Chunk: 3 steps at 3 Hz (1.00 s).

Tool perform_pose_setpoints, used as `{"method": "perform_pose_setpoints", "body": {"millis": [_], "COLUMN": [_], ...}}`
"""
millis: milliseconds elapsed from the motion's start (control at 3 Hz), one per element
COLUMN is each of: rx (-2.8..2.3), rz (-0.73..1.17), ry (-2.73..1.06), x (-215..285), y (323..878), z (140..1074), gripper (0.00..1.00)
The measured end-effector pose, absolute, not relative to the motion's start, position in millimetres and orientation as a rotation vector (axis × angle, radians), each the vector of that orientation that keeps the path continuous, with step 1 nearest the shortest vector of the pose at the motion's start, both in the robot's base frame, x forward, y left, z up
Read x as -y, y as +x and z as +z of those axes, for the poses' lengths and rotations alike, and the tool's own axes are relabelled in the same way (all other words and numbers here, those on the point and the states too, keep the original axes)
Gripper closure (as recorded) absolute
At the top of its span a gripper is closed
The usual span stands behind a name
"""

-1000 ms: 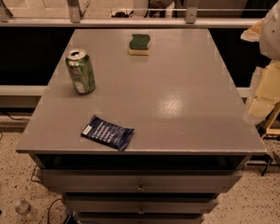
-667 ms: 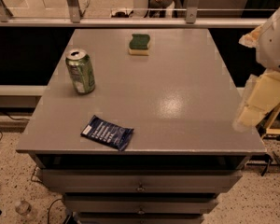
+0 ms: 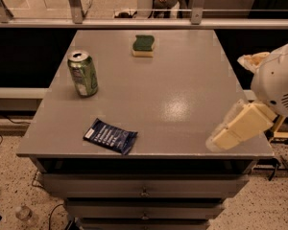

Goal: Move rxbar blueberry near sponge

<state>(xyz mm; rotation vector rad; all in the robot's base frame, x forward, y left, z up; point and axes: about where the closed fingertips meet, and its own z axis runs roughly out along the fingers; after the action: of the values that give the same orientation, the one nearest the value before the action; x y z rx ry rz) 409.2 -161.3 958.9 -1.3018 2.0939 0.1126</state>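
Note:
The rxbar blueberry (image 3: pixel 110 136) is a flat dark navy wrapper with white lettering, lying near the front left edge of the grey table (image 3: pixel 182 80). The sponge (image 3: pixel 144 45), dark green on top with a pale yellow base, sits at the far middle of the table. My gripper (image 3: pixel 226 135) hangs on the cream and white arm over the table's front right corner, well to the right of the bar and touching nothing.
A green soda can (image 3: pixel 83 74) stands upright on the left side, between the bar and the sponge. A metal railing (image 3: pixel 134 23) runs behind the table. Drawers (image 3: pixel 144 190) are below the front edge.
My arm has swung in from the right edge, and the gripper now reaches over the table's front right corner. The bar, sponge and can have not moved.

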Motion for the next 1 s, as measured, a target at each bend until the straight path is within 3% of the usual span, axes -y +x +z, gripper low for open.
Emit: {"method": "perform_pose_setpoints", "body": {"millis": [1000], "rx": [-1.849], "rz": [0.37], "ry": [-1.145], "x": [121.8], "y": [392.1], "z": [908.3], "gripper": [0.0]}}
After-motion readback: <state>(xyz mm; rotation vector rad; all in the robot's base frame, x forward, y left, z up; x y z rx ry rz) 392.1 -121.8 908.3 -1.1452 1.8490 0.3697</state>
